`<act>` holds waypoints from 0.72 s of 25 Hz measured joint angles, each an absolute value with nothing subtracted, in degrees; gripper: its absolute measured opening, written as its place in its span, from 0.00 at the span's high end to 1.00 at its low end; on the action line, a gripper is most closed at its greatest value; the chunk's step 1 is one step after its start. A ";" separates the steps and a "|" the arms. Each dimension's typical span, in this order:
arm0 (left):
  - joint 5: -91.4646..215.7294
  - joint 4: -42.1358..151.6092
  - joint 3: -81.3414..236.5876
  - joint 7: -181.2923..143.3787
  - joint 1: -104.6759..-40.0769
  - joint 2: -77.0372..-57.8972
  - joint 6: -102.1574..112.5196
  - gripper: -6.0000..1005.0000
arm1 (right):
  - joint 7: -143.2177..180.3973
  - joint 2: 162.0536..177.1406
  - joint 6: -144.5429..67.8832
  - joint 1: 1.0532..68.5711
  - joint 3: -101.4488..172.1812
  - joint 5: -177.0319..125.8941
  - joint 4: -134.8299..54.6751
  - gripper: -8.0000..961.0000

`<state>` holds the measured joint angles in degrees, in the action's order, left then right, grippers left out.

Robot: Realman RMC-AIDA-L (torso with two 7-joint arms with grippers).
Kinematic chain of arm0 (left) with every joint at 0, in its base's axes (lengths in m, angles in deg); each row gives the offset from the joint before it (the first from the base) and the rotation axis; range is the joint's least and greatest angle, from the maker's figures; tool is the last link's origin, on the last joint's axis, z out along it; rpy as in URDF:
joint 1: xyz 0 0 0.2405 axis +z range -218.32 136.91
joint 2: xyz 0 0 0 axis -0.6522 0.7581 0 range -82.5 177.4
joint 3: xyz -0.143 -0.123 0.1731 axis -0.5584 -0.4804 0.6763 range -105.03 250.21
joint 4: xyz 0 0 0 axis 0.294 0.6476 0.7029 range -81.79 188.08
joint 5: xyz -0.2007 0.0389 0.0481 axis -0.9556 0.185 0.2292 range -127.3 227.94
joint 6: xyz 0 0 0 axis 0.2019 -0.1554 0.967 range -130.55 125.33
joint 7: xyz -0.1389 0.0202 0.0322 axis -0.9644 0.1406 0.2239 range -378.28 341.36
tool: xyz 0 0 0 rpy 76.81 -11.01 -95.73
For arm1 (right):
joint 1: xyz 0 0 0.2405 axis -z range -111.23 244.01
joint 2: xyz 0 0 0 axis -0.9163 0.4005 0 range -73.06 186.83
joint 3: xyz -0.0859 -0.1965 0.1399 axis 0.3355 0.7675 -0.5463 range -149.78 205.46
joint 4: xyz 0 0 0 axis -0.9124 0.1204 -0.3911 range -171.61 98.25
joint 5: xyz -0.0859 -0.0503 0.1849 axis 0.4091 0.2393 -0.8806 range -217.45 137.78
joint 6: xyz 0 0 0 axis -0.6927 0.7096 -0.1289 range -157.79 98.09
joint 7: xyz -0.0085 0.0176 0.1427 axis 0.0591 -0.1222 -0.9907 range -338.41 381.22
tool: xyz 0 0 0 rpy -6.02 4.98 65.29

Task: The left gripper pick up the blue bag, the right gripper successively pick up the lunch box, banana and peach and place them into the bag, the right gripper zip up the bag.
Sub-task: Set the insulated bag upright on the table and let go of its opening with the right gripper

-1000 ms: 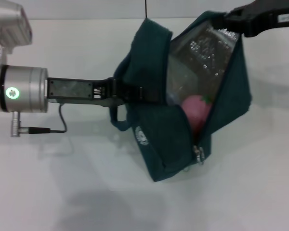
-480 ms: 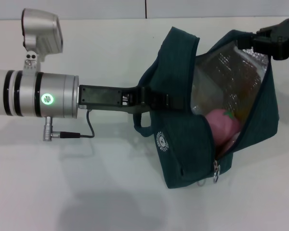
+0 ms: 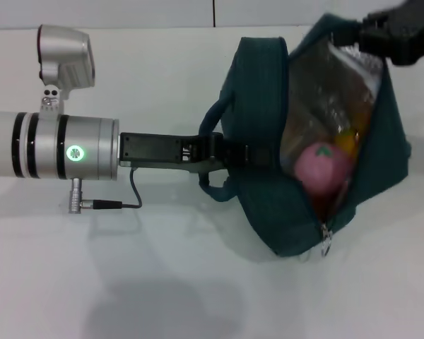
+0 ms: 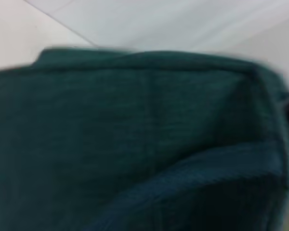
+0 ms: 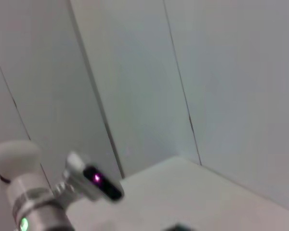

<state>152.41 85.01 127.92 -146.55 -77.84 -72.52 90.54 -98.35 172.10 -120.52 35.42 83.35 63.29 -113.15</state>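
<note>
Bag position: the blue bag (image 3: 268, 212) hangs above the white table (image 3: 127, 282), held between both arms, with its mouth gaping toward the head camera. The silver foil lining (image 3: 318, 106) shows inside. The zipper is undone along the visible opening, and the metal ring pull (image 3: 326, 246) dangles at the low end of that opening.

Contents: the peach (image 3: 321, 168) lies in the lower part of the cavity. Just beside it, farther in, a yellow-orange patch reads as the banana (image 3: 348, 141). The lunch box cannot be made out.

Left gripper (image 3: 249, 155): reaches in horizontally from the left and is clamped on the bag's near wall, next to a loop handle (image 3: 213, 189). The left wrist view shows mostly teal fabric (image 4: 135, 134).

Right gripper (image 3: 399, 35): sits at the top right, touching the bag's upper edge. Its jaws are closed on the fabric. The right wrist view shows wall panels (image 5: 207, 86), the table top and the left arm (image 5: 33, 202).
</note>
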 joint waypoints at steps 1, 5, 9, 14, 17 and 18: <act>152.24 84.99 127.93 -146.54 -77.89 -72.52 90.54 0.96 | -98.34 172.12 -120.51 35.50 83.38 63.88 -112.70 0.98; 150.83 84.90 127.96 -146.53 -77.52 -72.52 90.54 0.96 | -97.79 172.01 -119.82 35.74 83.05 65.52 -106.95 0.98; 150.64 84.87 127.96 -146.63 -77.59 -72.52 90.55 0.96 | -96.55 171.65 -119.51 35.71 82.86 65.54 -102.72 0.98; 150.61 84.17 127.96 -146.79 -78.03 -72.48 89.86 0.96 | -94.89 171.88 -118.87 35.01 82.85 65.51 -100.00 0.98; 150.64 83.94 127.98 -146.74 -78.10 -72.44 89.42 0.96 | -94.26 171.96 -118.42 34.52 82.85 65.25 -99.22 0.98; 150.72 83.92 128.01 -146.68 -78.11 -72.44 89.22 0.96 | -94.17 172.03 -118.12 34.24 82.85 65.13 -99.10 0.97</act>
